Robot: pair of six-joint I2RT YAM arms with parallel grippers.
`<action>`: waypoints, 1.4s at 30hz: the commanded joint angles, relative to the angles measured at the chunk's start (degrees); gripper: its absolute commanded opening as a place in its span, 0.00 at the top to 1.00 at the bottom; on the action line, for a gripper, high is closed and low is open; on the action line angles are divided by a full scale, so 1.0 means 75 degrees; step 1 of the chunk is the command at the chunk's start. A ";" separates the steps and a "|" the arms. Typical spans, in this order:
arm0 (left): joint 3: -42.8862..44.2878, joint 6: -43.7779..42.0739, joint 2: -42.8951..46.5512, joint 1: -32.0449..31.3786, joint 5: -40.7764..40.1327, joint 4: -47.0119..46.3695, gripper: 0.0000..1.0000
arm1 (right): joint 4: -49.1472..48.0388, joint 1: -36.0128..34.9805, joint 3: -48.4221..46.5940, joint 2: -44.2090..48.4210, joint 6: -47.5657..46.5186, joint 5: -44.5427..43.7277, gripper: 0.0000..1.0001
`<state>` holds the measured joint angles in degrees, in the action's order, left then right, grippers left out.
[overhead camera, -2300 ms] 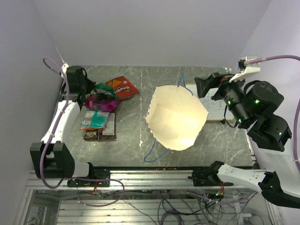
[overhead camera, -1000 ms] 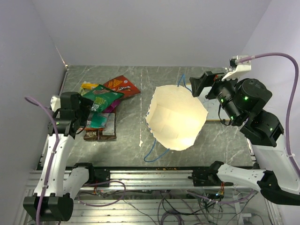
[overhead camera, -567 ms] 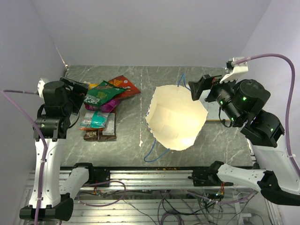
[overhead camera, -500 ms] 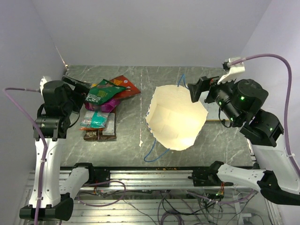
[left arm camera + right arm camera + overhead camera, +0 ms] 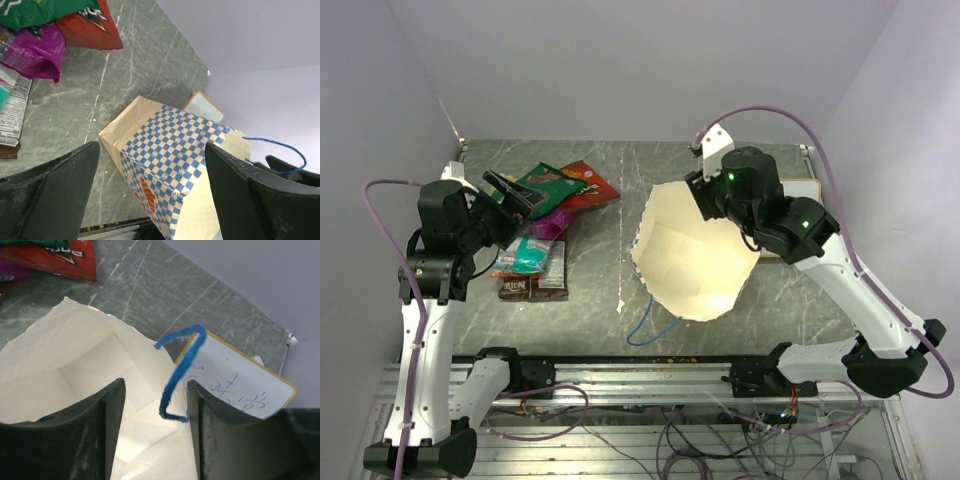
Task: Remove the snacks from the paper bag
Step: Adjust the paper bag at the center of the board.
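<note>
From above, the right claw (image 5: 703, 197) is swinging in over the far rim of the paper bag (image 5: 695, 255), which is standing mouth-up on the surface (image 5: 590, 295), while the left claw (image 5: 508, 190) is pulling back from the snacks (image 5: 535, 235) piled well apart from it. At the left wrist, that claw is gaping wide, holding nothing. At the right wrist, the claw is closing astride the blue cord handle (image 5: 177, 375), gripping nothing. The bag is showing no packets inside, so the emptying is probably finishing.

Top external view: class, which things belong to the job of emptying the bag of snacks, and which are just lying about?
Belong to the job:
cream paper bag with blue checked band
pile of flat snack packets in green, red, magenta, teal and dark brown

Just lying about:
small yellow-framed whiteboard behind the bag
</note>
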<state>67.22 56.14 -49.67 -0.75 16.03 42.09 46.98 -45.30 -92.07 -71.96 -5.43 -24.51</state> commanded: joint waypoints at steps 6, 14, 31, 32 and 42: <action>0.0035 -0.0276 0.0328 -0.0017 0.0461 0.0279 0.04 | 0.0450 -0.0014 -0.1182 -0.0393 0.1030 0.1307 1.00; 0.0240 -0.0337 0.0107 -0.0011 0.0504 0.0230 0.04 | -0.0328 -0.0019 -0.1820 -0.0491 0.4062 0.3094 1.00; 0.0429 -0.0311 0.0069 -0.0017 0.0533 0.0338 0.04 | 0.0132 0.1883 0.0061 0.0424 0.6880 0.1263 1.00; 0.0442 -0.0322 0.0063 -0.0017 0.0547 0.0334 0.04 | 0.0187 0.2155 0.0138 0.0413 0.6873 0.1294 1.00; 0.0395 -0.0308 -0.0051 -0.0016 0.0687 0.0105 0.04 | 0.0379 0.4029 0.0849 0.0461 0.6557 0.1445 1.00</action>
<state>68.64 54.41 -49.87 -0.75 18.81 44.03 49.25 -19.03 -88.07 -69.41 44.69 -13.76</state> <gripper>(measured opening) 0.963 0.009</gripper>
